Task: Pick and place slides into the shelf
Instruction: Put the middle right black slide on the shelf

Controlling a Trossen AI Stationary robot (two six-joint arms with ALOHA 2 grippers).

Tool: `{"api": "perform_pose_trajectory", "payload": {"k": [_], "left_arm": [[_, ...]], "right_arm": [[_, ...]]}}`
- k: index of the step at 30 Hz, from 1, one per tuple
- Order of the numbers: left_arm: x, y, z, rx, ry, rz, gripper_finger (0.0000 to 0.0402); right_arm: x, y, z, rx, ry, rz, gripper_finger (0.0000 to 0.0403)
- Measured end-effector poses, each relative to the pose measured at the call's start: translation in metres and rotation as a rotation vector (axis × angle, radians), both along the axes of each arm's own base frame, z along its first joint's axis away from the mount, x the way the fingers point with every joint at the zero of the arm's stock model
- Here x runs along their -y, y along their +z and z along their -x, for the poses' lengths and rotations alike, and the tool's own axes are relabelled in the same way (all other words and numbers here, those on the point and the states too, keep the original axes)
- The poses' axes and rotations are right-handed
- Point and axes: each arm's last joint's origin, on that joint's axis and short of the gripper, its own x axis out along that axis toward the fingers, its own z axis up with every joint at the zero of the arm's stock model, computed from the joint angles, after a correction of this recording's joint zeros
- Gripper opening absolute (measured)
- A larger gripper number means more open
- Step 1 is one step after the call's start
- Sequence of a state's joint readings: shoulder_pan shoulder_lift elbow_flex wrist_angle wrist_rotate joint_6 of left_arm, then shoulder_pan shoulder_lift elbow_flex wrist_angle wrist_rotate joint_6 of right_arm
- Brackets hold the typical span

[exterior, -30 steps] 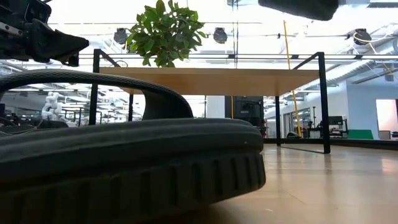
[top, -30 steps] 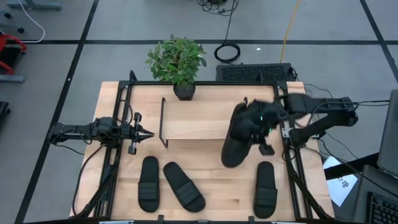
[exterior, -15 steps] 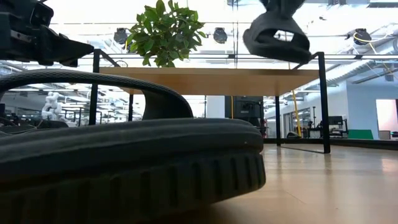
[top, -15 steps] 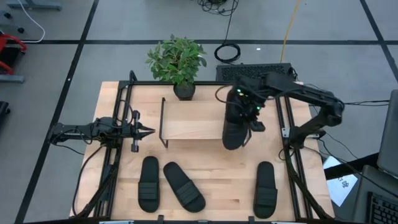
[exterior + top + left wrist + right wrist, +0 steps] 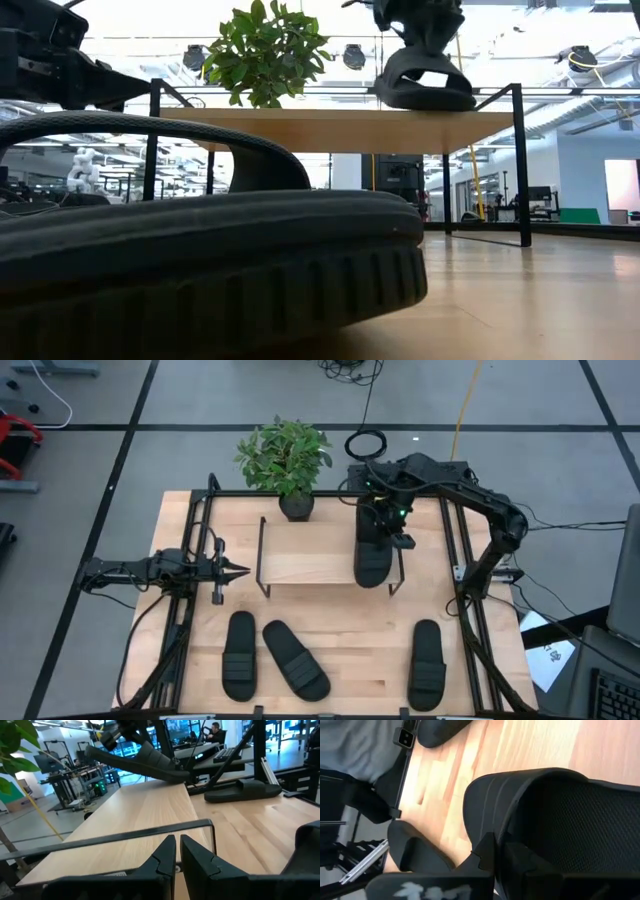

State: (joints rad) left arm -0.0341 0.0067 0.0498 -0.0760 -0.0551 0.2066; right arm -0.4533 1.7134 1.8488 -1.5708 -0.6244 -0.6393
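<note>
Nearest the bottom edge of the high view, three black slides lie on the table (image 5: 330, 660): one at lower left (image 5: 239, 654), one angled beside it (image 5: 296, 659), and one at lower right (image 5: 427, 663). At mid-left the left gripper (image 5: 232, 571) waits near the shelf's left end, its fingers nearly together and holding nothing.

Farther up, in the centre, stands the shelf (image 5: 305, 550), a light wood board on a black wire frame. The right gripper (image 5: 385, 510) is closed on the strap of the fourth slide (image 5: 372, 555), which hangs over the right end of the board; the low view shows that slide (image 5: 425, 88) just above the top, and the left wrist view shows it tilted, heel end up.

To finish well, the arm should probably lower until the sole sits flat on the board, keep its length within the board's edges, and only then spread its fingers, leaving room for the others.

A potted plant (image 5: 286, 458) stands beyond the shelf.
</note>
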Motion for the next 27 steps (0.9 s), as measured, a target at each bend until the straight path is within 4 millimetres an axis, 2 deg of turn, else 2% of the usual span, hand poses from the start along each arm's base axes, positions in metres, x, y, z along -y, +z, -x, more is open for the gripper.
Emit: {"api": "perform_pose_trajectory", "payload": {"k": [10,20,27], "left_arm": [[0.000,0.000,0.000,-0.003,0.000,0.000,0.0033],[0.000,0.000,0.000,-0.003,0.000,0.000,0.0033],[0.000,0.000,0.000,-0.003,0.000,0.005,0.0033]], "right_arm": [[0.010,-0.026,-0.016,-0.060,0.019,-0.043,0.0001],[0.010,-0.022,-0.013,-0.085,-0.045,-0.057,0.0002],[0.007,-0.017,-0.012,-0.084,-0.111,-0.161,0.0002]]}}
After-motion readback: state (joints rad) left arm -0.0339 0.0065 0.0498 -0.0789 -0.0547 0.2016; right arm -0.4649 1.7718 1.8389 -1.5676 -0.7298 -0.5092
